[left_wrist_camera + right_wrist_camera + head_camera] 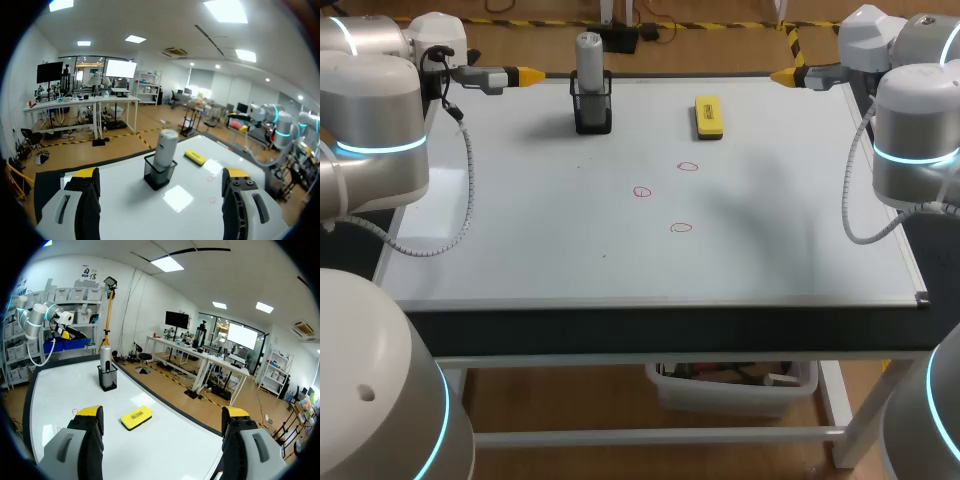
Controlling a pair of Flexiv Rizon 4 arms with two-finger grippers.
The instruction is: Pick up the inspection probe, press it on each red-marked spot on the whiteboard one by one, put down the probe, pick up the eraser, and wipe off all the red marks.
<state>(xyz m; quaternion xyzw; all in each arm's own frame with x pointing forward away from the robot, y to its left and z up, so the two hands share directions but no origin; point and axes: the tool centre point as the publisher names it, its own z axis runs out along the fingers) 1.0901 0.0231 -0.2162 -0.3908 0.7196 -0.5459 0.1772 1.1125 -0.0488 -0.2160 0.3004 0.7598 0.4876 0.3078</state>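
The whiteboard (520, 250) covers the desk. At mid-board sit three red marks (681, 228), small rings close together. Beyond them the yellow eraser (709, 116) lies flat; well to its left the inspection probe (589, 58) stands upright in a black holder (592, 115). At the far corners, left jaws and right jaws hang wide open, empty. Picking up the probe looks not yet begun; next, the nearer left jaws should close around it and lift straight up.
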